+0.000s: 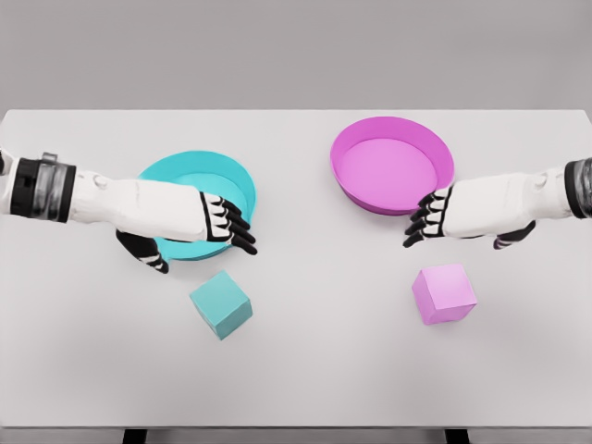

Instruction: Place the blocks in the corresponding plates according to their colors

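A cyan block (pixel 221 303) lies on the white table, just in front of a cyan plate (pixel 239 178). My left hand (pixel 208 227) hovers over the plate's near side, above and left of the block, fingers spread and holding nothing. A pink block (pixel 444 293) rests to the right, in front of a pink plate (pixel 392 164). Above that block and at the pink plate's near right rim hangs my right hand (pixel 442 218), also open and empty. Both plates hold nothing that I can see.
The white table (pixel 314 370) runs across the whole view, with its front edge near the bottom of the picture and a grey wall behind it.
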Controlling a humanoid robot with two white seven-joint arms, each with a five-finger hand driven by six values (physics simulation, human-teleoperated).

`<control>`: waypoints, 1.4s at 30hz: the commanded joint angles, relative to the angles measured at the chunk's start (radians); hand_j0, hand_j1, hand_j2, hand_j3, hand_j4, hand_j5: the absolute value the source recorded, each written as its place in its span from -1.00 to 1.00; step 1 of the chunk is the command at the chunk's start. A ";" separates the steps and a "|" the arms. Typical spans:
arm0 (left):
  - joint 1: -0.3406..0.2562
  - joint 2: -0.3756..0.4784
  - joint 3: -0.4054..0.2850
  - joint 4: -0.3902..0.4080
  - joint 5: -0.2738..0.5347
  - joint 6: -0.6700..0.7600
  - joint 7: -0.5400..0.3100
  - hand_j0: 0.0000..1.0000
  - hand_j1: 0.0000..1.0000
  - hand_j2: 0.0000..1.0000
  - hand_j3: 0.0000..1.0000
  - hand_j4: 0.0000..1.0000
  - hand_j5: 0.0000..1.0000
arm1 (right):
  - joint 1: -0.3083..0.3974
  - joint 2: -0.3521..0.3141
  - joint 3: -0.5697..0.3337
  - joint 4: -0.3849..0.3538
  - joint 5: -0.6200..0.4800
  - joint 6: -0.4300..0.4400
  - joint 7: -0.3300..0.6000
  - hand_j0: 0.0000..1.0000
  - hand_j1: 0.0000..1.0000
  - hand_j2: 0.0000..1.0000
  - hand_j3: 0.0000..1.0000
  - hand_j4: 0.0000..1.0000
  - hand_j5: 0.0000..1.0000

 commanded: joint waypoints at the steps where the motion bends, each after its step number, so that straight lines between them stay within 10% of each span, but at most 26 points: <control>1: 0.005 0.006 -0.007 -0.019 -0.011 0.003 0.000 1.00 1.00 1.00 1.00 1.00 1.00 | 0.000 0.013 0.022 -0.012 0.024 0.002 0.000 1.00 1.00 1.00 1.00 1.00 1.00; 42: 0.132 -0.071 0.016 -0.010 -0.107 0.003 0.000 1.00 1.00 1.00 1.00 1.00 1.00 | -0.005 0.048 0.177 -0.049 0.158 0.002 0.000 1.00 1.00 1.00 1.00 1.00 1.00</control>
